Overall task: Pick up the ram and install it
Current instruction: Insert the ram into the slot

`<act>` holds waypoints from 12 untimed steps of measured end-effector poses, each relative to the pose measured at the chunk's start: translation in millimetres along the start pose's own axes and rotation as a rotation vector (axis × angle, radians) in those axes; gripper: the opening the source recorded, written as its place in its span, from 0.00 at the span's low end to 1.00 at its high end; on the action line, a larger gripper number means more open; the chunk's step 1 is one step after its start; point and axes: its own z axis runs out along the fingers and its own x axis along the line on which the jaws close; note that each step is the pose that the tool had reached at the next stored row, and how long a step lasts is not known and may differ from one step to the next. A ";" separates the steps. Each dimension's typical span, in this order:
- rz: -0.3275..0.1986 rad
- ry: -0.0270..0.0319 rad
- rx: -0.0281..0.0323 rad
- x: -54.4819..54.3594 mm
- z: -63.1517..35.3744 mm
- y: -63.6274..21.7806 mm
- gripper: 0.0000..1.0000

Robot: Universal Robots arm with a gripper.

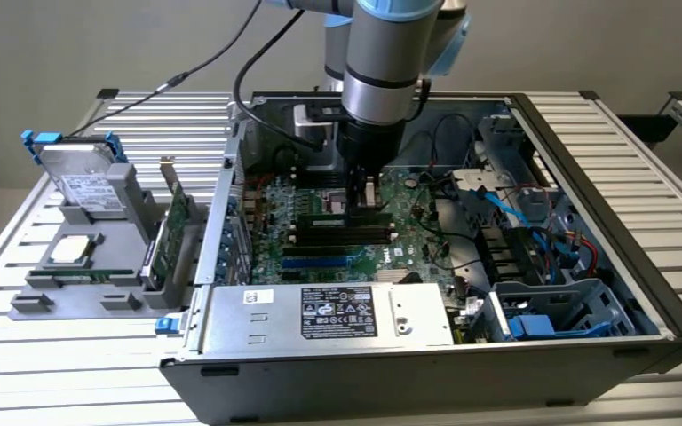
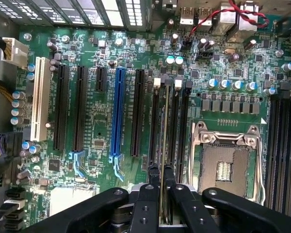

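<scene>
The motherboard [image 2: 97, 121] is glossy green lacquered board, and its CPU socket [image 2: 228, 167] has a bright bare-metal frame. The matt black pincer [image 2: 161, 171] grips the ram [image 2: 164, 126], seen as a thin green board edge. The case [image 1: 436, 386] is dark matt metal and the power supply [image 1: 418, 311] dull silver sheet. The surface [image 1: 57, 382] is ribbed pale metal.

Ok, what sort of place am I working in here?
Most likely a robotics lab or test bench for computer assembly. An open PC case lies on a slatted metal table with its motherboard exposed, and a grey fixture at the exterior view's left holds a hard drive.
</scene>
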 end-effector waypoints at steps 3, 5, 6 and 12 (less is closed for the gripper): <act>-0.001 0.0020 -0.0001 0.7 1.7 0.3 0.14; -0.002 0.0048 -0.0002 1.0 2.5 0.4 0.14; -0.002 0.0064 -0.0003 1.1 2.8 0.5 0.14; -0.004 0.0187 -0.0009 1.8 5.9 0.5 0.14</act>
